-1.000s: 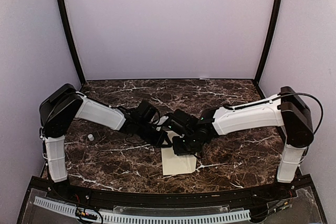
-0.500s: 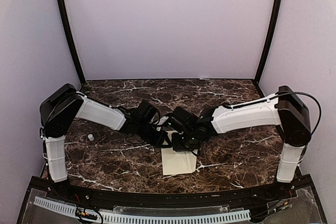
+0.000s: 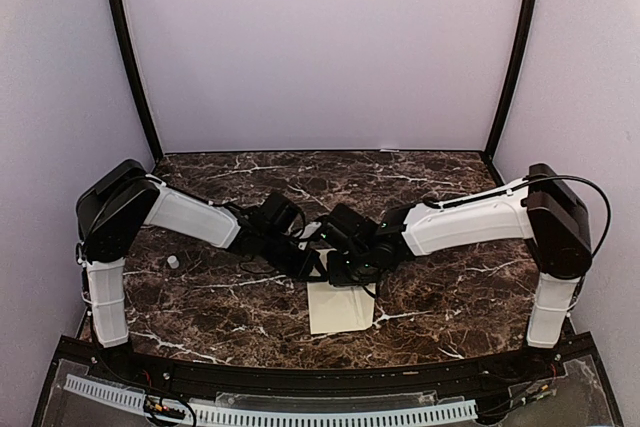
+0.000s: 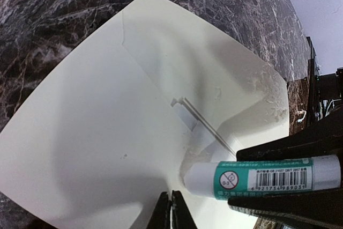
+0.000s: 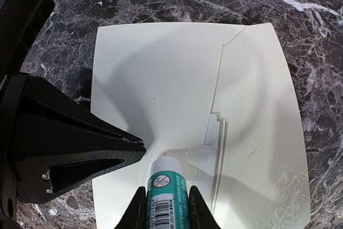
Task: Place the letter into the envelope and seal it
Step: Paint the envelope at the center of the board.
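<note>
Envelope point(image 3: 340, 309) is seen lying flat on the dark marbled table point(image 3: 450, 287), near the front edge and roughly midway between the two arm bases. Its flap point(image 5: 257, 105) is laid open to one side of a long crease. A small slit-like mark is shown at the middle of that crease, and pale smears are visible on the flap toward its outer corner.

The left gripper point(image 4: 170, 207) is set down on the envelope's body with its jaws clenched together and nothing held between them. The closed fingertips are pressed against the paper. The right gripper point(image 5: 166, 199) is clamped around a glue stick point(image 5: 162, 178), a white tube with a teal label and a barcode. The stick is held tilted, and its white tip is set against the envelope just beside the crease, on the body side, close to the left fingertips. Soft shadows of both grippers are cast across the paper.

The letter cannot be told apart from the envelope in any view, so whether it is inside cannot be judged. A small white object point(image 3: 172, 261) is seen on the table well to the left, apart from the envelope and near the left arm
</note>
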Motion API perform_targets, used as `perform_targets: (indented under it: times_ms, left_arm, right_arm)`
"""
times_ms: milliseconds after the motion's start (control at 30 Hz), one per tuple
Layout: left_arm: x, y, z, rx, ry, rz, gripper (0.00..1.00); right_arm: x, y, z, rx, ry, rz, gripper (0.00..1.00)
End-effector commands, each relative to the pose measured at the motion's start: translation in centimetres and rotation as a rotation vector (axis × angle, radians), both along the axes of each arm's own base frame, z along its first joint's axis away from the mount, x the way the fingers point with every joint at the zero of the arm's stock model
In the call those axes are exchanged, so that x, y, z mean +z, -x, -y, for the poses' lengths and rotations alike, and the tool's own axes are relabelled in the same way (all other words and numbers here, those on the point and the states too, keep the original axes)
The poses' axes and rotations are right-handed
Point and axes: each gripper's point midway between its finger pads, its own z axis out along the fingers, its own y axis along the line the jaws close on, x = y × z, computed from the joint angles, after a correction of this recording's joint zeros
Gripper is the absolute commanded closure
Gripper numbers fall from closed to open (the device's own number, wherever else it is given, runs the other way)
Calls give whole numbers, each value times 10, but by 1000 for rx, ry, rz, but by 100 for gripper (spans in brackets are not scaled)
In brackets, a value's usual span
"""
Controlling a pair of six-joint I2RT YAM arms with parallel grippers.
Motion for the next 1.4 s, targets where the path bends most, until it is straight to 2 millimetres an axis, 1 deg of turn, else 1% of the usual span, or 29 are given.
perform_targets:
  times_ms: [0, 167, 433, 600, 800, 1067, 1233, 1333, 1367]
  left_arm:
    - [-17, 11, -6, -5, -52, -61, 96]
    - [-19, 11, -6, -5, -54, -64, 96]
    - [-19, 11, -6, -6, -53, -66, 96]
    - [-20, 11, -6, -6, -55, -69, 96]
    - [-20, 11, -6, -6, -55, -66, 96]
    - [-21, 11, -5, -6, -56, -71, 96]
    - [-21, 11, -5, -6, -53, -74, 96]
    - [-19, 12, -4, -10, -48, -75, 96]
    - [-17, 12, -4, -13, -42, -73, 96]
  right_arm:
    - [-20, 1, 18, -16, 69, -16, 97]
    - [-22, 16, 20, 1, 67, -46, 97]
    - [-18, 37, 22, 7, 69, -70, 97]
    - [-19, 50, 22, 16, 77, -87, 98]
    - [-18, 60, 24, 16, 85, -100, 98]
    - [-13, 73, 17, 35, 55, -120, 98]
    - [-3, 76, 9, 46, 12, -113, 98]
    - [12, 75, 5, 48, -34, -98, 98]
    - [20, 74, 3, 48, -52, -88, 98]
